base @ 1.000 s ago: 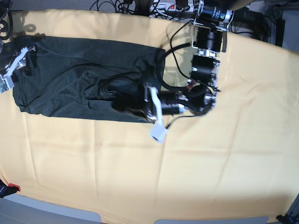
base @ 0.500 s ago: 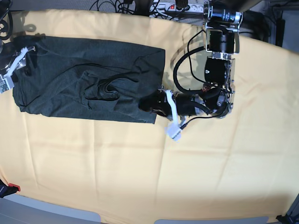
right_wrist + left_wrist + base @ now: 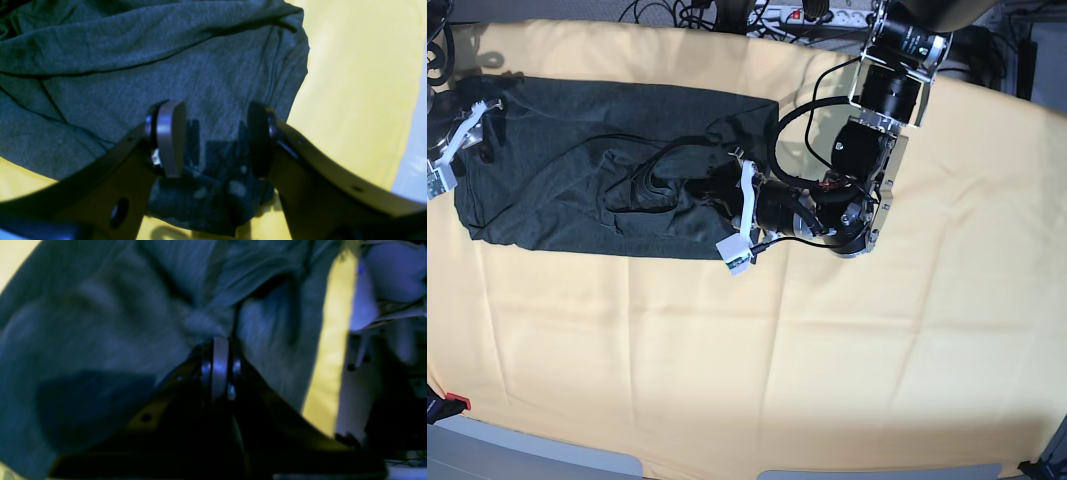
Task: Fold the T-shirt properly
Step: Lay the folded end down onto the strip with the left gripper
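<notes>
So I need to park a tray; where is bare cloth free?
Free: the yellow cloth in front of the T-shirt, and beyond the left gripper on the far side. Crowded: around the shirt, where the right gripper also sits.

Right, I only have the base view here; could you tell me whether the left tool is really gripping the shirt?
Observer: It looks so. In the left wrist view the left tool is shut, and the shirt puckers into its tips.
Operator: Thank you, and is the right tool holding anything?
Observer: No. Its wrist view shows the right tool open above the shirt's edge, with nothing between the jaws and only its shadow on the fabric.
</notes>
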### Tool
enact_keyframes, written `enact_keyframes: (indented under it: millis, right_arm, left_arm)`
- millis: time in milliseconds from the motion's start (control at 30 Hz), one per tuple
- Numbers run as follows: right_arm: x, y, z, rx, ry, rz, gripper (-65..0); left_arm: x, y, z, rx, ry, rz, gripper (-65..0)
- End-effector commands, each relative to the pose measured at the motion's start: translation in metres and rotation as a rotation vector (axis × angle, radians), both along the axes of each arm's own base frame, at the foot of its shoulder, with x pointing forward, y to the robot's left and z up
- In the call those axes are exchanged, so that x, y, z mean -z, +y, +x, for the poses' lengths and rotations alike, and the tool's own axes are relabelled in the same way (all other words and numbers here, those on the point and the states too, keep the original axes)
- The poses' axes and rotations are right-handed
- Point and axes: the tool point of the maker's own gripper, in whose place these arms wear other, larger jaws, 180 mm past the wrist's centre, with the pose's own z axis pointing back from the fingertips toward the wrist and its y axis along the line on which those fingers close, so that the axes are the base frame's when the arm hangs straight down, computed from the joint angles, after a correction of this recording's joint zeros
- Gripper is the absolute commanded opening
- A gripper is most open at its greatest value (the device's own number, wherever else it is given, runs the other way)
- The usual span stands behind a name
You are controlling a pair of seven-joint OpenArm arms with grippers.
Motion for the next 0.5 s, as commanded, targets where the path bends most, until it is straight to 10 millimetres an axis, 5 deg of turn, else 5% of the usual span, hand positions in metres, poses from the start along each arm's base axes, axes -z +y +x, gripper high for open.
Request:
enact_keyframes:
  millis: [0, 267, 467]
  right_arm:
    - [-0.012, -0.003, 0.006, -0.009, -0.035, -0.016, -33.7]
    - [-0.012, -0.003, 0.006, -0.009, -0.035, -0.017, -33.7]
    - [-0.012, -0.003, 0.006, -0.008, -0.035, -0.016, -33.7]
  left_arm:
    - [-0.026, -0.010, 0.007, 0.004, -0.030, -0.094, -65.0]
    - [-0.057, -0.037, -0.022, 0.128, 0.063, -0.250, -65.0]
    - [-0.063, -0.023, 0.017, 0.055, -0.050, -0.170, -65.0]
